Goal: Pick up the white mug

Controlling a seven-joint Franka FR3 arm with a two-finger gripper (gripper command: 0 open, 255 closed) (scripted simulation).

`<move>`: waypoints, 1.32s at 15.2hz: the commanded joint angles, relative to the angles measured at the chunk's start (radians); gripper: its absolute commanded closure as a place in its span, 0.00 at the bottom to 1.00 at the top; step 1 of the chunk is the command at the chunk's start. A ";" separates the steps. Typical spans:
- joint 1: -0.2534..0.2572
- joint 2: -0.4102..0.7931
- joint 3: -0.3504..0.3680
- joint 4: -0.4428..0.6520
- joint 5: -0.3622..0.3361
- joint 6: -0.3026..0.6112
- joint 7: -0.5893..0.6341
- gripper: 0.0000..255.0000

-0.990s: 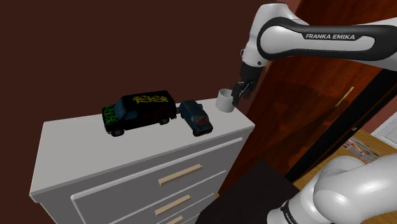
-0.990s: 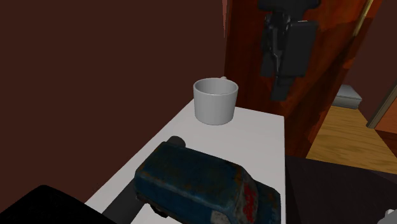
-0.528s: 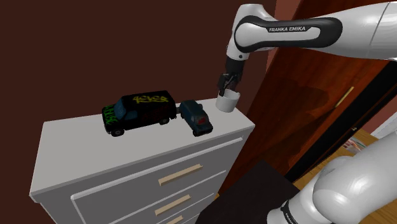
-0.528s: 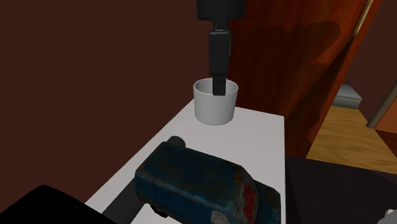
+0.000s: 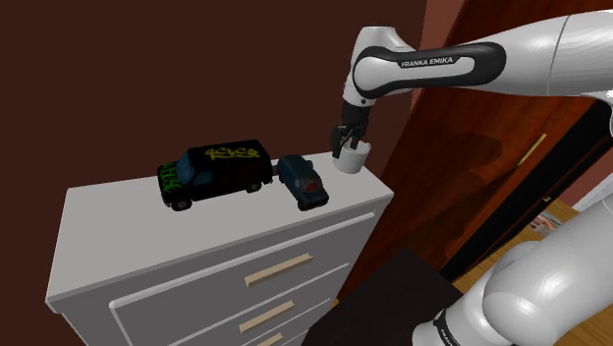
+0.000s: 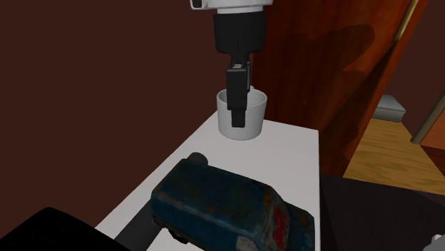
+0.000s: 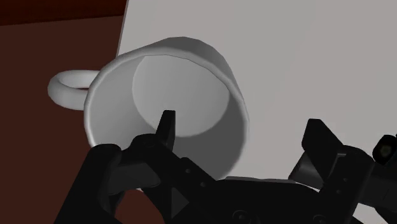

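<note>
The white mug (image 5: 353, 160) stands upright on the far corner of the white dresser (image 5: 118, 221), close to the wall. My black gripper (image 5: 346, 146) has come down over its rim and is open. In the wrist view one finger (image 7: 167, 124) is inside the mug (image 7: 184, 60) and the other finger (image 7: 318, 137) is outside it, so the near wall lies between them untouched. The mug's handle (image 7: 69, 89) points away toward the dark wall. In the second exterior view the gripper (image 6: 237, 114) hangs in front of the mug (image 6: 251, 121).
A blue toy car (image 5: 303, 180) sits just beside the mug, also seen close up (image 6: 228, 210). A black van (image 5: 216, 169) with graffiti stands further along the dresser top. A reddish wooden door (image 5: 472, 167) rises right behind the mug's corner.
The gripper swung from beside the mug, near the door, to above it. It then dropped so its fingers straddle the mug's wall. The mug has not moved.
</note>
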 commanded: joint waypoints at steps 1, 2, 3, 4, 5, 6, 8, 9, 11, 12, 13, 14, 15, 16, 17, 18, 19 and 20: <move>0.000 0.004 0.000 -0.008 0.000 0.012 0.002 0.00; 0.001 0.007 0.001 -0.005 0.000 0.012 0.002 1.00; 0.001 0.007 0.001 -0.006 0.000 0.013 0.003 1.00; 0.001 0.008 0.001 -0.005 0.000 0.013 0.002 1.00; 0.001 0.008 0.001 -0.005 0.000 0.014 0.002 1.00; 0.001 0.008 0.001 -0.005 0.000 0.014 0.002 1.00; 0.001 0.008 0.001 -0.005 0.000 0.014 0.002 1.00; 0.001 0.008 0.001 -0.005 0.000 0.014 0.003 1.00; 0.000 0.004 0.000 -0.008 0.000 0.012 0.002 1.00; 0.000 0.001 0.001 0.003 0.000 -0.001 0.001 1.00; 0.000 -0.002 0.001 0.013 0.000 -0.015 0.000 1.00; 0.000 -0.004 0.001 0.024 0.001 -0.028 0.000 1.00; 0.001 -0.006 0.001 0.036 0.001 -0.041 -0.001 1.00; 0.001 -0.008 0.001 0.047 0.001 -0.055 -0.002 1.00; 0.001 -0.010 0.001 0.059 0.001 -0.068 -0.002 1.00; 0.001 -0.011 0.001 0.070 0.002 -0.081 -0.003 1.00; 0.001 -0.013 0.001 0.083 0.002 -0.095 -0.004 1.00; 0.001 -0.014 0.001 0.095 0.002 -0.108 -0.004 1.00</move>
